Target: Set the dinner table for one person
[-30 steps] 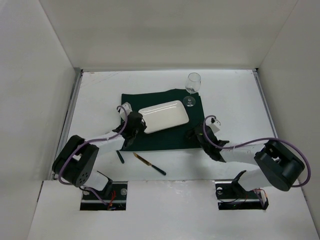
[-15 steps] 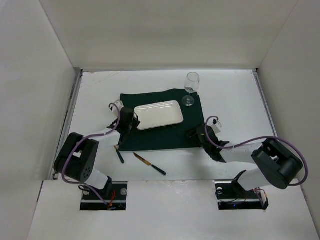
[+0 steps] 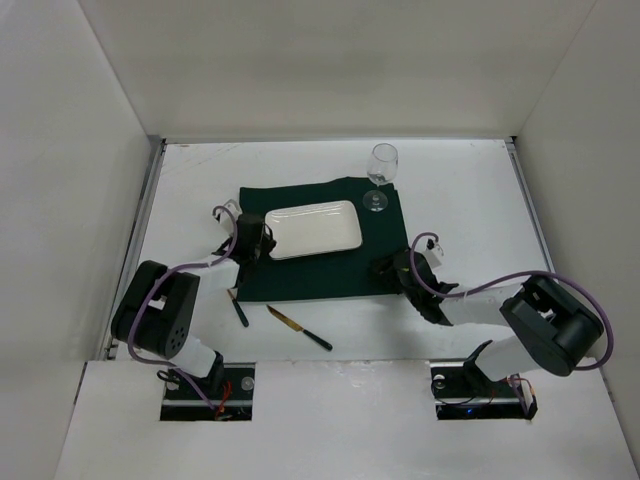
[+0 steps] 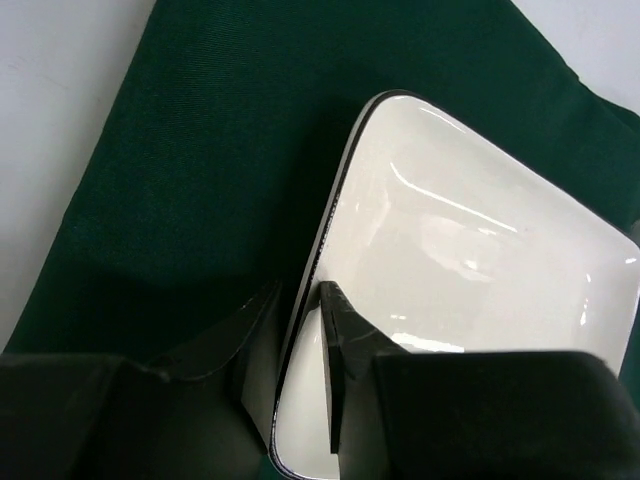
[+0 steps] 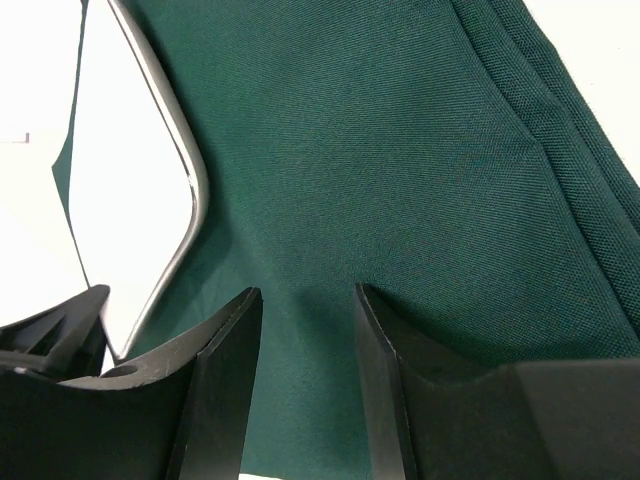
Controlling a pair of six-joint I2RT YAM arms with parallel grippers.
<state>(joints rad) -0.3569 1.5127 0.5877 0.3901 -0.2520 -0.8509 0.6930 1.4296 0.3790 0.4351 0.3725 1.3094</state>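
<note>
A white rectangular plate lies on the dark green cloth, on the white dinner table. My left gripper is at the plate's left end. In the left wrist view its jaws straddle the plate's dark-edged rim, slightly open, with a thin gap showing beside the rim. My right gripper hovers low over the cloth's right front part. In the right wrist view it is open, with only cloth between its fingers and the plate's edge off to the left.
A wine glass stands upright at the cloth's back right corner. A knife lies on the table in front of the cloth, and a short dark utensil lies to its left. White walls ring the table.
The plate and my left gripper have shifted back and to the left on the cloth. The left jaws have widened around the rim. The right gripper narrowed a little and stayed put.
</note>
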